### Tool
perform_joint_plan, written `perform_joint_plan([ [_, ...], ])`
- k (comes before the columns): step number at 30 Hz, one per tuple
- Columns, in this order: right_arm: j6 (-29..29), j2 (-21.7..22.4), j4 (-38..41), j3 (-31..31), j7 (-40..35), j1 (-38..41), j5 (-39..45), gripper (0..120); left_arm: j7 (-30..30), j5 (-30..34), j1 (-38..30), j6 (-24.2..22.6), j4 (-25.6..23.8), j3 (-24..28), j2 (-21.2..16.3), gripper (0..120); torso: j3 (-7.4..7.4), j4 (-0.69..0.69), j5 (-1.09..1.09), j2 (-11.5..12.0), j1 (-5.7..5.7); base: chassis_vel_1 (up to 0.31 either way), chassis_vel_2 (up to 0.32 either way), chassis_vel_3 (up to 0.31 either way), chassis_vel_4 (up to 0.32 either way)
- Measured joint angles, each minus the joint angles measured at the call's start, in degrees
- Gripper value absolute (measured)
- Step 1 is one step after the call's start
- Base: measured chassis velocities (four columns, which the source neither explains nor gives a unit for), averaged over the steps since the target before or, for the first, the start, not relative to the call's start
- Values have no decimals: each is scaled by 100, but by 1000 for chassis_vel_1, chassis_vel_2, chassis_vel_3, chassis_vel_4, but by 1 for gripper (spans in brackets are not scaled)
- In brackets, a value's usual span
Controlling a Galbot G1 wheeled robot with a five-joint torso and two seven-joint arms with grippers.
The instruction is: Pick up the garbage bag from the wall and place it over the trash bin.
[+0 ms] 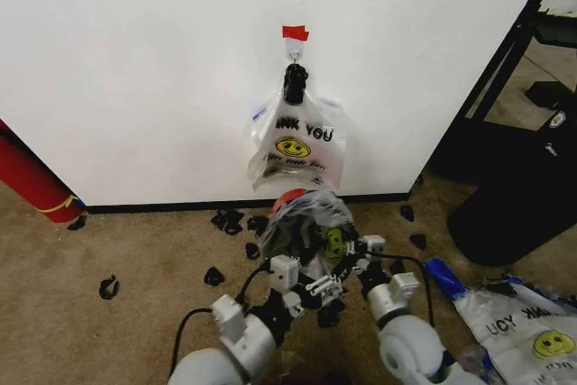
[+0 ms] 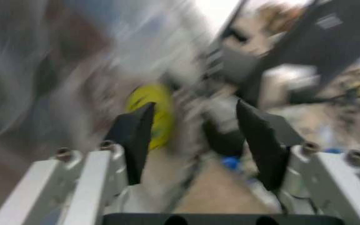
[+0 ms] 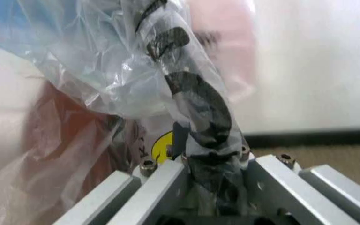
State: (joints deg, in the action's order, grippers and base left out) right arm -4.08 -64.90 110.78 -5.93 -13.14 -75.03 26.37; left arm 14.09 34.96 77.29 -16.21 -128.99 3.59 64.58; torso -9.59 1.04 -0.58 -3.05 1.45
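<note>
1. Hemming the scene at the back, the white wall (image 1: 135, 60) is met by a black baseboard (image 1: 162, 207) along the carpet (image 1: 81, 313); open carpet is seen to the robot's left, dotted with small black scraps (image 1: 108, 288).
2. Room on the right is narrowed by a large black container (image 1: 514, 196) and by a spare bag (image 1: 527, 326) lying flat on the floor, printed "THANK YOU" with a yellow smiley.
3. A red cylinder (image 1: 32, 178) is cut off at the left edge.
4. On the wall, a bag on the hook (image 1: 297, 146) is hung under a piece of red tape (image 1: 295, 33); "ANK YOU" and a smiley can be read on it.
5. Just below it, the garbage bag (image 1: 311, 218) is draped over the trash bin (image 1: 290, 196), of which a red patch is glimpsed at the top.
6. The right gripper (image 1: 361, 250) is clamped on the garbage bag's plastic; in the right wrist view the crumpled film with black print is pinched between the fingers (image 3: 167, 176).
7. The left gripper (image 1: 293, 277) is held low beside the bag, its dark pads (image 2: 133, 136) spread apart with nothing gripped between them.
</note>
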Motion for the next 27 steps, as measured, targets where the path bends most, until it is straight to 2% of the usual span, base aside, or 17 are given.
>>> perform_joint_plan([
  [2, -364, -2, -201, -29, 321, 43, -197, 0, 459, 32, -88, -340, 27, 68, 46, 45, 0, 0, 1, 0, 0, 0, 0, 0, 0],
  [5, -637, -5, -365, -59, 528, 72, -327, 0, 735, 45, -142, -577, 45, 126, 86, 39, 0, 0, 1, 0, 0, 0, 0, 0, 0],
  [6, -710, -9, -408, -68, 581, 79, -363, 0, 792, 45, -155, -623, 53, 139, 98, 34, 0, 0, 0, 0, 0, 0, 0, 0, 0],
  [8, -1115, -57, -621, -124, 836, 91, -577, 0, 1243, -38, -305, -1020, 195, 255, 215, 22, 0, 0, 1, 0, 0, 0, 0, 0, 0],
  [11, -1353, -122, -713, -148, 930, 85, -754, 0, 1477, -80, -402, -1281, 257, 332, 282, 11, 0, 0, 0, 0, 0, 0, 0, 0, 0],
  [12, -1353, -122, -713, -148, 930, 85, -754, 0, 1477, -80, -402, -1281, 257, 332, 282, 11, 0, 0, 0, 0, 0, 0, 0, 0, 0],
  [14, -1524, -212, -786, -126, 953, 73, -885, 0, 1572, -46, -500, -1380, 314, 422, 336, 0, 0, 0, 1, 0, 0, 0, 0, 0, 0],
  [22, -1655, -414, -937, -39, 872, 90, -1002, 0, 1544, -154, -629, -1319, 513, 497, 490, 0, 0, 0, 0, 0, 0, 0, 0, 0, 0],
  [27, -1695, -534, -929, 38, 786, 87, -1018, 0, 1565, -573, -692, -1294, 807, 565, 571, 0, 0, -1, 0, 0, 0, 0, 0, 0, 0],
])
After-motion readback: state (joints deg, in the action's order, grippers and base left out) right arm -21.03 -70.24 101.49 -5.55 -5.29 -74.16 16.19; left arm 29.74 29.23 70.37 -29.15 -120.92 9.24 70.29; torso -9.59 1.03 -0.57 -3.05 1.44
